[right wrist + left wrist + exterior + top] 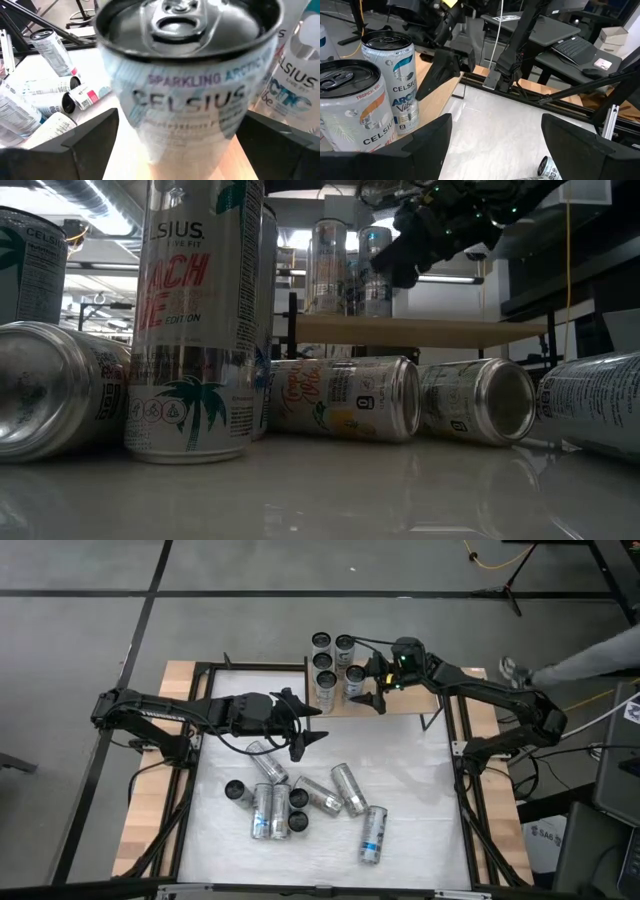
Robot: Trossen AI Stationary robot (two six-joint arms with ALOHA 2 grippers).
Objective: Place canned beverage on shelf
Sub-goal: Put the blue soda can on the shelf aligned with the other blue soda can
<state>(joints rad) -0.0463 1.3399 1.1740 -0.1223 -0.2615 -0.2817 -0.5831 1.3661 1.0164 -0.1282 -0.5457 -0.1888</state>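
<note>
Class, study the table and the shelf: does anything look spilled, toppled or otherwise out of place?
Several cans lie on their sides in a loose heap on the white tabletop, while the cans on the shelf stand upright in neat rows. No liquid shows. The toppled ones are probably stock waiting to be shelved.

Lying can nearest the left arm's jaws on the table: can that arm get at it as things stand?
Probably yes. The left gripper is open and holds nothing, and the lying can sits well below it on the white tabletop with nothing between them.

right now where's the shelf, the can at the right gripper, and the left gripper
shelf [400, 703]: high view, bare part of the board.
can [192, 95]: right wrist view, label side.
right gripper [366, 683]: high view, between fingertips.
left gripper [311, 726]: high view, between fingertips.
</note>
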